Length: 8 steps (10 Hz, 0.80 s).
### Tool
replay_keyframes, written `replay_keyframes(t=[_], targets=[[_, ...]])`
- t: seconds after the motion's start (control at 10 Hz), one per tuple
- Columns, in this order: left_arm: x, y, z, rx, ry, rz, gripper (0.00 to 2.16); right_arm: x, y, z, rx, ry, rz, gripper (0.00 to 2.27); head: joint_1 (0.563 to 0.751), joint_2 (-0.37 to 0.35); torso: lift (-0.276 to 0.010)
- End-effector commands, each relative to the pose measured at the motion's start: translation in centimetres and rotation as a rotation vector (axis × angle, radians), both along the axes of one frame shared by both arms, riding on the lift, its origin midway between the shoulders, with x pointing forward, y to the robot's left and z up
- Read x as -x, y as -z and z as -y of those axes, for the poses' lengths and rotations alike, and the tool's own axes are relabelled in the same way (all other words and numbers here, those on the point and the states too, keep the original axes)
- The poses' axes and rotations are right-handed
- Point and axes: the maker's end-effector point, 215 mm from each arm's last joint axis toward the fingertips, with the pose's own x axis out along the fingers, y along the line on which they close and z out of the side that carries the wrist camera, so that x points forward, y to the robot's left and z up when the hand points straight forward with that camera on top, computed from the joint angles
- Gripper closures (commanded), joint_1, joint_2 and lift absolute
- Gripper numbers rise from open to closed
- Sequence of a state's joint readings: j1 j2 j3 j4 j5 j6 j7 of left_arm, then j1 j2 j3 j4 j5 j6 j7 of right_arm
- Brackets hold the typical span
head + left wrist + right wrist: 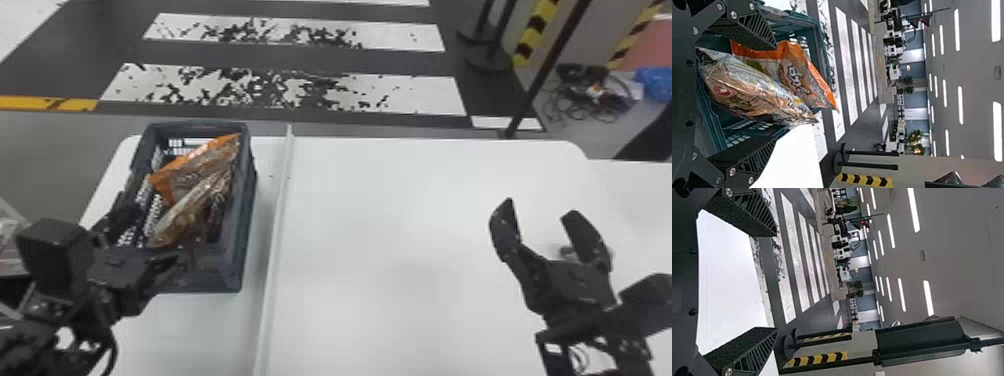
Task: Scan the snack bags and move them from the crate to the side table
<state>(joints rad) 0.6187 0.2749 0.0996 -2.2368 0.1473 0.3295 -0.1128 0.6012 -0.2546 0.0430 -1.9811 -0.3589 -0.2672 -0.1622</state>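
The dark crate (240, 225) stands on the left of the white table, holding an orange snack bag (195, 167) at its far side and a brown snack bag (185, 217) nearer. Over the crate's near left part is my left gripper (145, 232), fingers spread. In the left wrist view the brown bag (750, 88) and the orange bag (793, 74) lie beyond the open left gripper (772, 94), untouched. My right gripper (540, 215) is above the table's right side, open with nothing between its fingers; the right wrist view shows this gripper (775, 282) spread too.
A raised white strip (275, 240) runs along the table (400, 225) just right of the crate. Another white surface (640, 185) adjoins at the right. Black posts (542, 75) and striped barriers stand on the floor beyond.
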Motion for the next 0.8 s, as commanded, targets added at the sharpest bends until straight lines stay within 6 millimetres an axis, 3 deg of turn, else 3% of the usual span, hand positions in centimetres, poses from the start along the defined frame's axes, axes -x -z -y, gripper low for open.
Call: replay_keyframes(t=[0.0, 0.3, 0.4, 0.7], targets=[[-0.1, 0.2, -0.6, -0.001, -0.004, -0.007, 0.21, 0.0, 0.0, 0.0, 0.0, 0.001, -0.001, 0.07, 0.695, -0.025, -0.087], [-0.1, 0.5, -1.4, 0.016, 0.007, -0.019, 0.6, 0.0, -0.1, -0.1, -0.001, 0.0, 0.004, 0.07, 0.695, -0.012, -0.087], [-0.1, 1.0, -1.5, 0.028, 0.008, -0.031, 0.61, 0.0, -0.1, -0.2, -0.002, -0.002, 0.002, 0.07, 0.695, -0.01, -0.087], [-0.1, 1.8, -1.4, 0.055, 0.01, -0.061, 1.72, -0.1, -0.4, -0.1, -0.004, 0.006, 0.009, 0.07, 0.695, -0.003, -0.087]])
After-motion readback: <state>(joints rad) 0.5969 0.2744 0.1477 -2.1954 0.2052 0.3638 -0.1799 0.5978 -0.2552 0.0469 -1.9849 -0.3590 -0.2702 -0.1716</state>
